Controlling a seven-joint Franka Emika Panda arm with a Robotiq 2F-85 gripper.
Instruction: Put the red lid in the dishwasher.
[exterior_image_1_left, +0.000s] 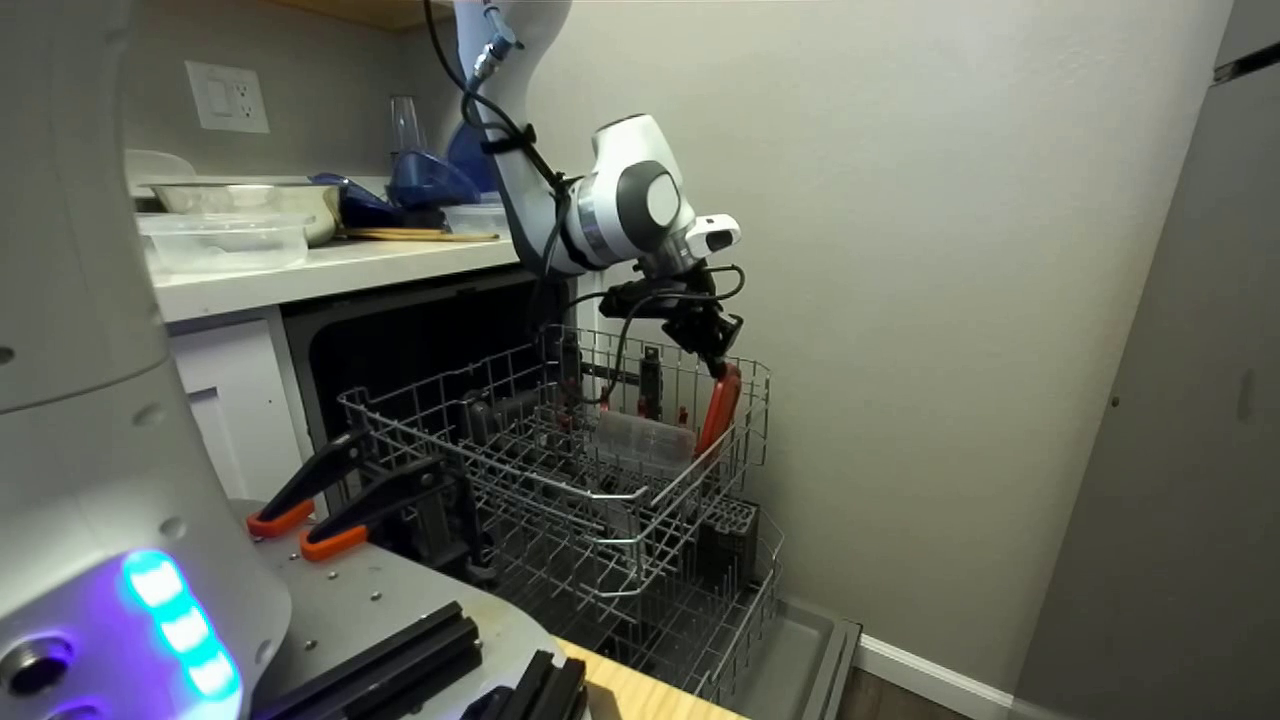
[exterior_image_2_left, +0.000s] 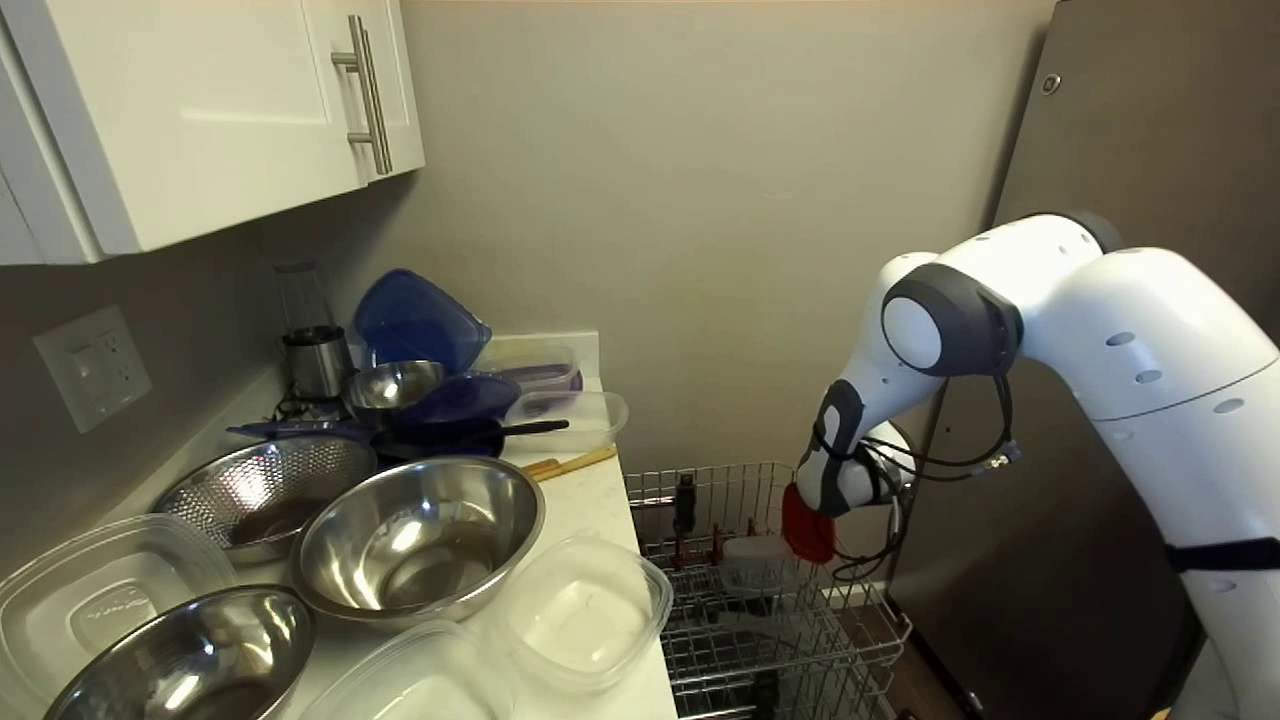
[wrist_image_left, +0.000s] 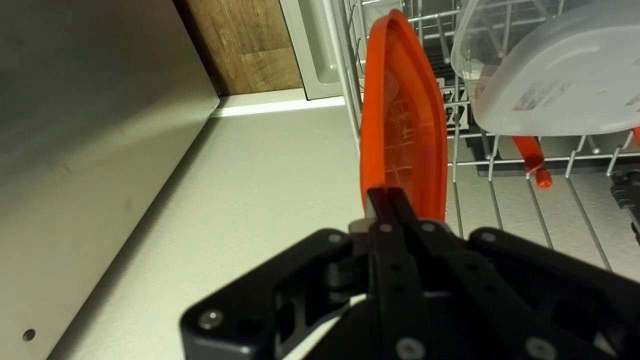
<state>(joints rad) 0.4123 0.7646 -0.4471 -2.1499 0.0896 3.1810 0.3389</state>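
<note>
Wrist view: we see the black gripper (wrist_image_left: 386, 191) at the bottom, its two fingers (wrist_image_left: 382, 215) nearly together and pinching the near edge of the red lid (wrist_image_left: 406, 117). The lid stands on edge between the side wires of the upper rack (exterior_image_1_left: 617, 496) and a clear tub (exterior_image_1_left: 645, 440), close to both. We cannot tell whether it touches the wires.

In an exterior view, we find the arm (exterior_image_2_left: 1070, 290) arched: it rises at the right, bends high up, then slopes down and to the left, where the wrist (exterior_image_2_left: 840, 480) covers the gripper and part of the lid. A black strap (exterior_image_2_left: 1222, 557) circles the arm low down.

In an exterior view, we see the forearm (exterior_image_1_left: 525, 225) angled down from the top edge, folded at the wrist, with the gripper aimed steeply downward and leaning a little rightward. The lid slants below it, upper end at the fingers, lower end within the upper rack of the open dishwasher (exterior_image_1_left: 420, 325). The rack stands out past the counter (exterior_image_1_left: 360, 268), and the wrist is above it.
</note>
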